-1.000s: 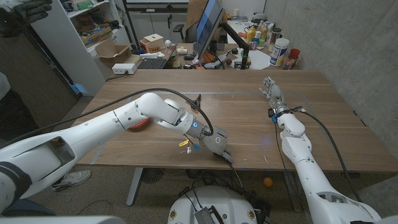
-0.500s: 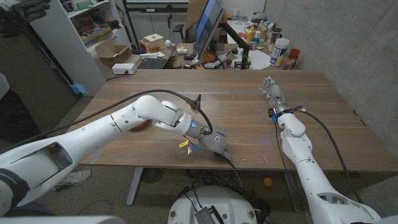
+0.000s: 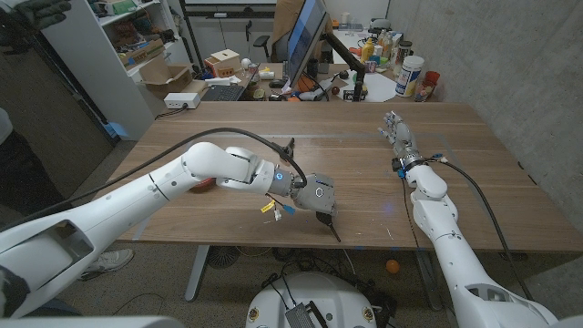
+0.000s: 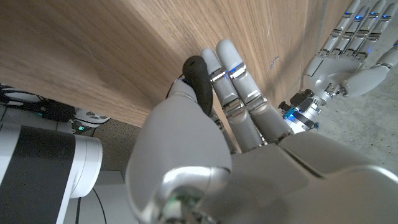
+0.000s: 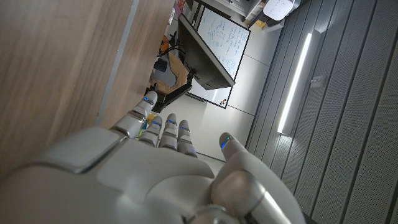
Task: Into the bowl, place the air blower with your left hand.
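Note:
My left hand (image 3: 318, 195) hovers near the table's front edge, a little right of the middle. It grips the black air blower (image 3: 331, 227), whose thin nozzle pokes down and forward out of the hand. In the left wrist view the blower's black bulb (image 4: 197, 76) sits between my thumb and fingers. A reddish-orange bowl (image 3: 206, 182) peeks out from behind my left forearm, towards the table's left side. My right hand (image 3: 397, 131) stands at the far right of the table, fingers apart and straight, holding nothing; the left wrist view shows it too (image 4: 346, 46).
The wooden table (image 3: 364, 137) is bare between the two hands. Behind its far edge stand a monitor (image 3: 305, 36), a cluttered desk and bottles (image 3: 410, 77). A shelf unit (image 3: 109, 55) stands at the back left.
My left hand has risen a little from the table's front edge with the blower in it, and the forearm has swung slightly. The right hand has not moved.

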Robot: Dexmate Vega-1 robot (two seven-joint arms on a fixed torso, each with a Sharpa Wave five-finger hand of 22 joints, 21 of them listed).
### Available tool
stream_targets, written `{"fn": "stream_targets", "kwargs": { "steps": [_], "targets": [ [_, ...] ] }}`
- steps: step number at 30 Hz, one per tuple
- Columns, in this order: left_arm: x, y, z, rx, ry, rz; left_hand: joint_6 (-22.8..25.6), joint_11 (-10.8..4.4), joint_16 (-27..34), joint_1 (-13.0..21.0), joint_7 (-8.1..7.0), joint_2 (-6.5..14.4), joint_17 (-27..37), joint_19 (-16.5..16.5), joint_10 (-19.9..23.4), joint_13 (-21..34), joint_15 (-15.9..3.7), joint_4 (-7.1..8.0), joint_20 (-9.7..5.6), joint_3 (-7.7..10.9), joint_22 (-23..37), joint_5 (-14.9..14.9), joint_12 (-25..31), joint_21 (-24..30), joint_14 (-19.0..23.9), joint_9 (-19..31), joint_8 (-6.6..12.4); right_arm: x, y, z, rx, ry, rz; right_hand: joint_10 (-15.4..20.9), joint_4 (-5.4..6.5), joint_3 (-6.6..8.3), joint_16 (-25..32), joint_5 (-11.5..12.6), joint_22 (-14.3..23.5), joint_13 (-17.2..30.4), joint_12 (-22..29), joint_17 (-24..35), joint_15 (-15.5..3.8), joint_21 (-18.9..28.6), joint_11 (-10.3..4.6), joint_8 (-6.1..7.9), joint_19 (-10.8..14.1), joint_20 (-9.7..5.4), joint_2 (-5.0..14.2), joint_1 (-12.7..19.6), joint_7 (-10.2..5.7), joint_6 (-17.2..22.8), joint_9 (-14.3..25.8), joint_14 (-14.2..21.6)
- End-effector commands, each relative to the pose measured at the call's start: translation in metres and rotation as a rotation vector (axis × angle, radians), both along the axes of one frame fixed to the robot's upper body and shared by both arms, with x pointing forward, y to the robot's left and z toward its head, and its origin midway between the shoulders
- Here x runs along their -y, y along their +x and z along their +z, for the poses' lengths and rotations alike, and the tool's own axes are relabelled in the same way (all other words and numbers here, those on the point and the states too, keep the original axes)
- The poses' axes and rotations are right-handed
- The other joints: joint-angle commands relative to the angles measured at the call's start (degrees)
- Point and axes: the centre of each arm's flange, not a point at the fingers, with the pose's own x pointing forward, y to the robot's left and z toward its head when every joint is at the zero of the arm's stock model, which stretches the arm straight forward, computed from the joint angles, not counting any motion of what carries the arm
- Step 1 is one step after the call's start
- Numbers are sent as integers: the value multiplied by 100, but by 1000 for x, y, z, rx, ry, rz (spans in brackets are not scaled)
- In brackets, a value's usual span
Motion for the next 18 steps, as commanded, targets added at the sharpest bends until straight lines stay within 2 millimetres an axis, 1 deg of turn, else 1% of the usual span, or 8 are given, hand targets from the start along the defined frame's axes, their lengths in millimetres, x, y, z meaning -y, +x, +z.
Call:
{"fn": "stream_targets", "kwargs": {
  "steps": [1, 9, 14, 18],
  "targets": [
    [-2, -7, 17, 4, -138, 23, 450, -11, 48, 80, 383, 12, 43, 68, 99, 21, -301, 6, -192, 58, 14, -27, 6, 43, 388, -4, -24, -4, -3, 2, 1, -14, 4, 68, 28, 20, 31, 20, 30, 34, 43, 19, -21, 28, -8, 43, 18, -124, 147, -37, -27, 48, 35, 40],
    [-7, -12, 26, 32, -245, 47, 489, -14, 70, 80, 400, 15, 66, 86, 108, 20, -295, 23, -198, 64, 12, -37, -12, 60, 456, -3, -44, -5, -6, 4, 8, -20, 8, 67, 29, 20, 31, 20, 30, 34, 41, 20, -20, 28, -11, 42, 15, -128, 145, -36, -35, 47, 35, 40],
    [-15, -15, 34, 34, -324, 59, 487, 3, 74, 82, 399, 10, 76, 90, 109, 21, -298, 30, -205, 66, 11, -43, -22, 66, 477, -2, -65, -6, -9, 6, 10, -27, 9, 65, 28, 21, 32, 20, 30, 34, 40, 20, -20, 28, -9, 42, 16, -126, 145, -35, -34, 49, 35, 42],
    [-20, -19, 35, 33, -357, 66, 503, 0, 109, 79, 400, 28, 102, 108, 140, 21, -293, 51, -211, 75, 12, -52, -28, 84, 565, -1, -89, -6, -11, 8, 13, -33, 12, 66, 28, 22, 32, 20, 30, 35, 41, 19, -21, 29, -9, 42, 17, -124, 145, -34, -28, 50, 35, 42]
  ]
}}
